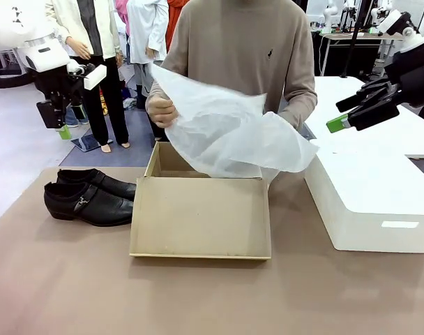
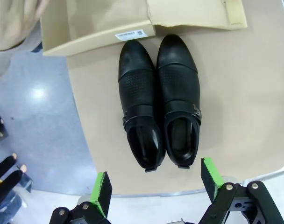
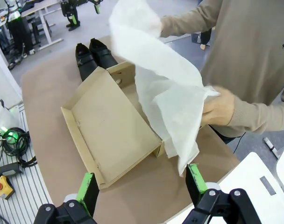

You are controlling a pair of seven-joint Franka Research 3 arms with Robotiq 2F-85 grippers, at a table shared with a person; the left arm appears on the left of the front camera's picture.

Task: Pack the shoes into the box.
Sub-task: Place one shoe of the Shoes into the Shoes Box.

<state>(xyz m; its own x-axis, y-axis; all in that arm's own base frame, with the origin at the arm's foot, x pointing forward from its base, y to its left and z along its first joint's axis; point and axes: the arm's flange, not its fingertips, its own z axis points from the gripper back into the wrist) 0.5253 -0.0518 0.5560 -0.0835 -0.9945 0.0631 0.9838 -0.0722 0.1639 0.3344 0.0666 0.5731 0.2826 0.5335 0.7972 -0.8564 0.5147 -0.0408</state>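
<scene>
Front view, and one observer asks: what does the box (image 1: 160,162) hold?

The other answers: the tan box stands open on the table (image 1: 198,300). Its lid flap (image 1: 201,220) is folded out flat toward the robot and shows bare cardboard. The tray behind the flap is partly covered, but what shows of it is empty.

Covered by what?

A person at the box's far side holds a large sheet of white tissue paper (image 1: 226,132) above the tray. One hand (image 1: 161,112) is clenched on the sheet's edge. In the right wrist view the other hand (image 3: 219,106) grips the sheet too. The sheet's lower edge hangs by the tray's far corner.

What else stands around the box?

A larger white box (image 1: 372,202) sits near it on the robot's right. The right gripper (image 1: 344,115) hangs high over that white box, fingers spread with nothing between them.

And the shoes?

The shoes (image 1: 86,195) are outside the box, on the table just beside its left wall, side by side and touching. Their long axes run parallel, toes toward the box and heels away from it. The left wrist view shows a buckle strap (image 2: 196,112) on one of them. The left gripper (image 2: 156,184) hovers above the heel end, on the side away from the box, jaws wide and gripping nothing.
</scene>
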